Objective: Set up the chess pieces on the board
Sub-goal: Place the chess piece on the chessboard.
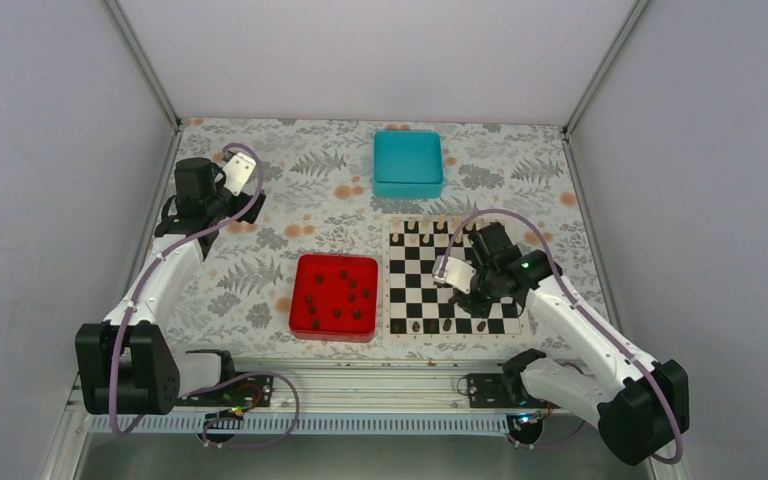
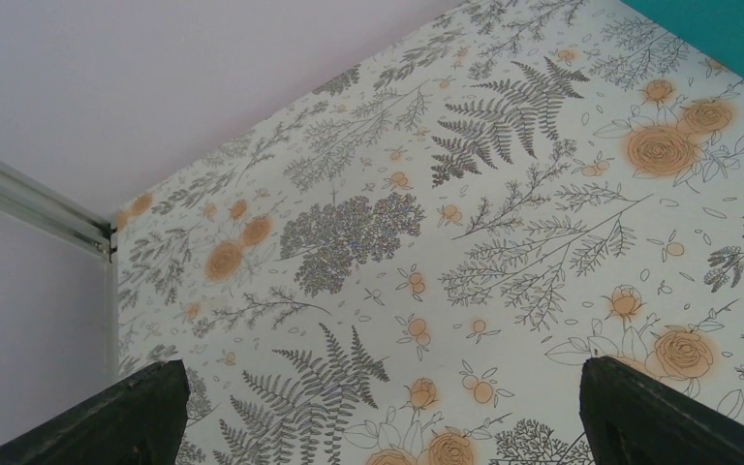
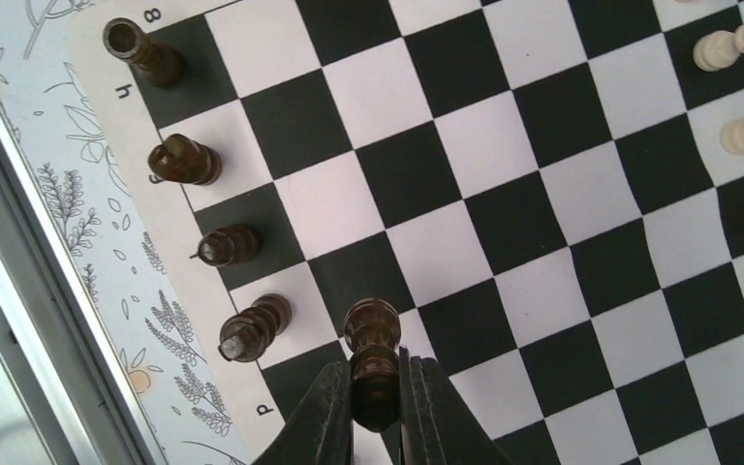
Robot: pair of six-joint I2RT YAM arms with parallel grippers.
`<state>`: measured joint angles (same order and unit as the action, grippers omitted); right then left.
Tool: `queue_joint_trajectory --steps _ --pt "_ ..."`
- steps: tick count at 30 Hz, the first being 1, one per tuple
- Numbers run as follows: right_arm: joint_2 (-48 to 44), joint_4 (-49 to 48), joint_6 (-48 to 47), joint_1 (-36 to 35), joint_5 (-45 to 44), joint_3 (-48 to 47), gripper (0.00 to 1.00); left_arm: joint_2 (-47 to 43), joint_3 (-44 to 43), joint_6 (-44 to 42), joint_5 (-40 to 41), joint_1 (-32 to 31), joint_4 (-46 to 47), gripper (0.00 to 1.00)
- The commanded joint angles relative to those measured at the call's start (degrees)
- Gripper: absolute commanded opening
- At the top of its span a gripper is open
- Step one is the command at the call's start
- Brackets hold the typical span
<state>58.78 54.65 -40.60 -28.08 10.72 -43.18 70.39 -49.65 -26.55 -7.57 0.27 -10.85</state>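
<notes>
One dark piece [image 3: 373,360] sits upright, pinched in the right claw [image 3: 376,415] over the board [image 3: 504,194] (black-and-white checks). Four more pieces [image 3: 223,247] line the edge row just beyond the claw. Loose pieces [image 1: 337,295] lie well to its left.

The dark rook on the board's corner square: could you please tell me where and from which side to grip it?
Probably its waist, just under the flared top, from straight above, since the rook stands upright. Set the fingers across the row, one toward the board's edge, one toward its middle: the next dark piece stands beside it in that row.
</notes>
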Motion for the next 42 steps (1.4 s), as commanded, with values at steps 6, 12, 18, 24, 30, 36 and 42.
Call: queue_joint_trajectory --steps 6,12,18,24,30,36,42 --pt "-2.8 2.1 -3.2 1.9 -3.6 5.0 0.04 0.3 -0.4 0.0 -0.4 0.4 0.7 1.00" --pt "-4.1 4.5 -6.4 2.2 -2.6 5.0 0.04 0.9 -0.7 0.0 0.2 0.4 0.6 1.00" --pt "-1.7 5.6 -9.5 2.3 -2.4 4.7 0.04 1.3 -0.8 0.0 1.1 0.4 0.4 1.00" --pt "-0.2 5.5 -12.9 2.4 -2.2 4.9 0.04 1.5 -1.0 0.0 1.6 0.4 0.2 1.00" --pt "2.5 4.9 -14.8 2.4 -1.0 5.4 0.04 1.7 -1.1 0.0 2.0 0.4 0.1 1.00" --pt "3.8 2.8 -15.3 2.5 -0.9 5.9 0.04 1.6 -1.2 -0.1 2.3 0.4 -0.1 1.00" --pt "4.4 1.5 -15.4 2.6 -1.0 6.5 0.04 1.9 -1.4 -0.1 2.2 0.4 -0.2 1.00"
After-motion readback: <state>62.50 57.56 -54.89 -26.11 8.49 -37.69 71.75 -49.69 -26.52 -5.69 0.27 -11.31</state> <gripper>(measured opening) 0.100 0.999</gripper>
